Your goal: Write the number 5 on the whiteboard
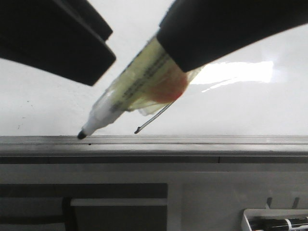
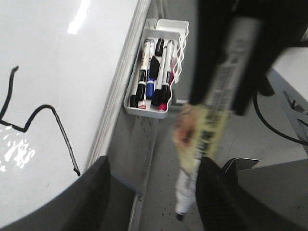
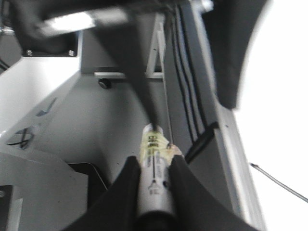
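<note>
The right gripper [image 3: 153, 192] has its dark fingers clamped on a white marker with a black tip [image 1: 127, 98], wrapped in yellowish tape, slanting down with the tip at the grey metal edge rail [image 1: 192, 140] of the glossy white whiteboard [image 1: 240, 106]. The thin black angular number 5 [image 2: 41, 127] sits on the board near that rail. A white holder of markers [image 2: 156, 77] hangs beside the rail. The left gripper's [image 2: 154, 197] fingers look spread, nothing pinched.
</note>
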`<state>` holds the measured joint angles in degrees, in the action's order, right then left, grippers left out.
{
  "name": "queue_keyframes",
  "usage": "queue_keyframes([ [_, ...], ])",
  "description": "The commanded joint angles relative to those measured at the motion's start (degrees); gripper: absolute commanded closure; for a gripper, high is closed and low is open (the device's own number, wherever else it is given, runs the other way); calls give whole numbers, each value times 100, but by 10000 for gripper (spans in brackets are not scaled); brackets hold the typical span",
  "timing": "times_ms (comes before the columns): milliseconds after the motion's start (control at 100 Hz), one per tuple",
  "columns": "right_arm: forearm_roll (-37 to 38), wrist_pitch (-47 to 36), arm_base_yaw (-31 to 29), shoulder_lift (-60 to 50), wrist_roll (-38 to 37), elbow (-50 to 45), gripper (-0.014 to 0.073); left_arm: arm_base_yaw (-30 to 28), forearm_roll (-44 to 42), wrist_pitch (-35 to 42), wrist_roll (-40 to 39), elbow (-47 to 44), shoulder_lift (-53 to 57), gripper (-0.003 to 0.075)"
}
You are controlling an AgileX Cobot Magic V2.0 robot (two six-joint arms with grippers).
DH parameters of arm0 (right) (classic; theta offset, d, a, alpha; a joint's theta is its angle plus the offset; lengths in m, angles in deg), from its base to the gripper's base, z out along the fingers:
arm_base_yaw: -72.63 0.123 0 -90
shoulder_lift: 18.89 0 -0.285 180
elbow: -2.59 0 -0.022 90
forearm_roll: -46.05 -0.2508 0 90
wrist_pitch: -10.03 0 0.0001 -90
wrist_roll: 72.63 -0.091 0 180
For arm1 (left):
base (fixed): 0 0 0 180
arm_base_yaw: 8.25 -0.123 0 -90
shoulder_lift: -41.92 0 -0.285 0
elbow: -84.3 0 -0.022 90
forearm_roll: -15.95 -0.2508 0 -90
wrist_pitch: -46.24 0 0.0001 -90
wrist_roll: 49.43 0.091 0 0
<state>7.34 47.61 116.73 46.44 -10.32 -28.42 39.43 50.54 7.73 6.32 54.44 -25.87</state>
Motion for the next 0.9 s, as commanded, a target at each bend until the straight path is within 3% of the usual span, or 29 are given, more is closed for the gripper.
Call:
queue_keyframes([
  [0,-48,-344,-147,-50,-45,140,635,54,197,166,-6,194,360,356],
  [210,-84,-692,-260,-50,-45,154,635,54,331,33,-349,194,657,356],
  [700,-217,-658,28,-50,-45,278,635,54,525,332,-353,181,-248,359],
  [790,-217,-658,28,-50,-45,278,635,54,525,332,-353,181,-275,414],
  [890,-217,-658,28,-50,-45,278,635,54,525,342,-353,181,-275,556],
])
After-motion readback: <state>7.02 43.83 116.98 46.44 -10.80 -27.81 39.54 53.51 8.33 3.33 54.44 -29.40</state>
